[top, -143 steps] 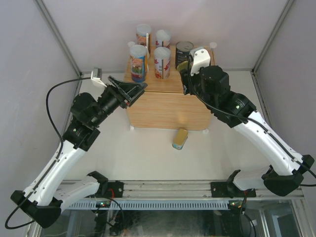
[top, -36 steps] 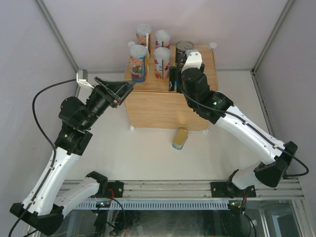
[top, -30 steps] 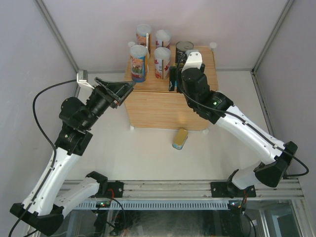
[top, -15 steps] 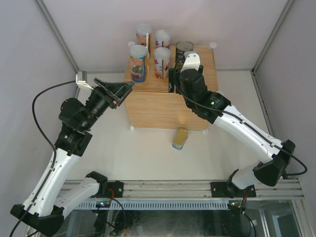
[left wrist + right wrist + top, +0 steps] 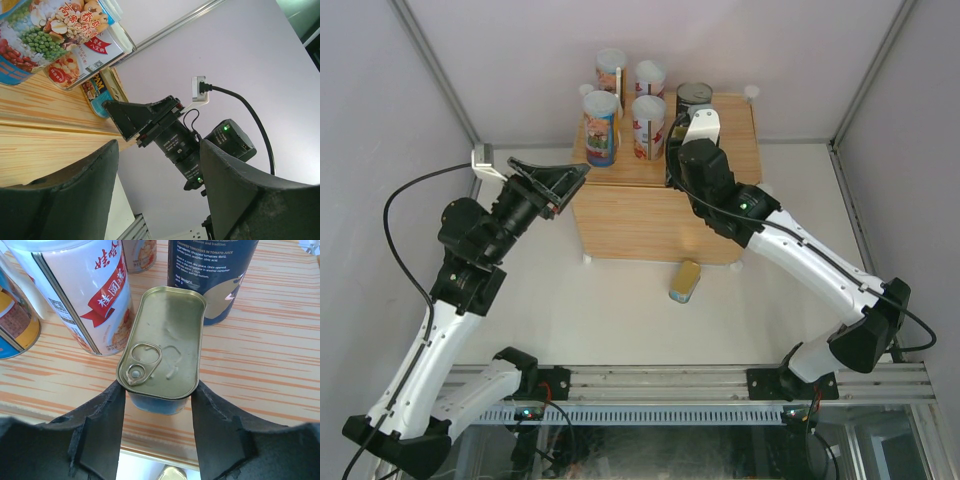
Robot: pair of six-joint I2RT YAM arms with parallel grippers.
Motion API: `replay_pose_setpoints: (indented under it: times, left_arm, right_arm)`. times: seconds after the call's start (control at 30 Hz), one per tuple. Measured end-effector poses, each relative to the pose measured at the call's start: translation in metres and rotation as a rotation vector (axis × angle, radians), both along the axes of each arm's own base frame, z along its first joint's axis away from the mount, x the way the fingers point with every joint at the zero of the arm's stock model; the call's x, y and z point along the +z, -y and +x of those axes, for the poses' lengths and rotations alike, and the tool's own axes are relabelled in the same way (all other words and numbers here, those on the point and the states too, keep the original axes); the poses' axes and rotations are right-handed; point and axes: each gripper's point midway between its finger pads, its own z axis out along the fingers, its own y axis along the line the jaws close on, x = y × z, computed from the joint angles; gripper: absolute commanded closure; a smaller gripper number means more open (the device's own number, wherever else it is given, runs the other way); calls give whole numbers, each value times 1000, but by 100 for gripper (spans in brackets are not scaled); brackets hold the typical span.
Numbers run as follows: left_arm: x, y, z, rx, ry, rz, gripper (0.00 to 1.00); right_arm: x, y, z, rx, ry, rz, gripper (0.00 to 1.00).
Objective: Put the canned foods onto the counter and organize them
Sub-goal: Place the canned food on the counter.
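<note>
- Wood-grain counter (image 5: pixel 660 215) stands mid-table (image 5: pixel 570 310), its back edge close to the rear wall. Bare wood shows across its front strip and its right half.
- Four tall cans (image 5: pixel 601 125) stand upright in two rows at the counter's left rear. The dark can (image 5: pixel 693 97) stands just beside them, at the rear middle.
- Your right gripper (image 5: pixel 159 390) has its fingers laid against both long sides of the gold tin (image 5: pixel 162 352). The tin lies flat, pull-ring up, just short of the counter's near edge. The dark can is just beyond its far end and a tall can is close on its left.
- Second gold tin (image 5: pixel 685 280) lies on the table in front of the counter, apart from both arms.
- Right arm runs in a long diagonal from its base, with the wrist bent down over the cans.
- Left arm is raised with its elbow bent. Your left gripper (image 5: pixel 568 176) hangs just off the counter's left edge, with its fingers apart and nothing between them.
</note>
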Motion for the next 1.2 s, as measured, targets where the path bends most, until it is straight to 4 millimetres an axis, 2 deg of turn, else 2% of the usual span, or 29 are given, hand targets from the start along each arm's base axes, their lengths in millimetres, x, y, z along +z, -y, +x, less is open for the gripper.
replay_pose_setpoints:
  times: [0.07,0.13,0.73,1.2]
  left_arm:
    - [0,0,0,0,0,0,30]
    - [0,0,0,0,0,0,30]
    - [0,-3,-5,3,9,-5,30]
    - [0,-3,-5,4,10,-5,30]
  right_arm:
    - [0,0,1,-1,0,1,70]
    - [0,1,1,-2,0,1,72]
    - [-2,5,1,-20,2,-8,73]
    - [0,25,-4,-56,3,-19,72]
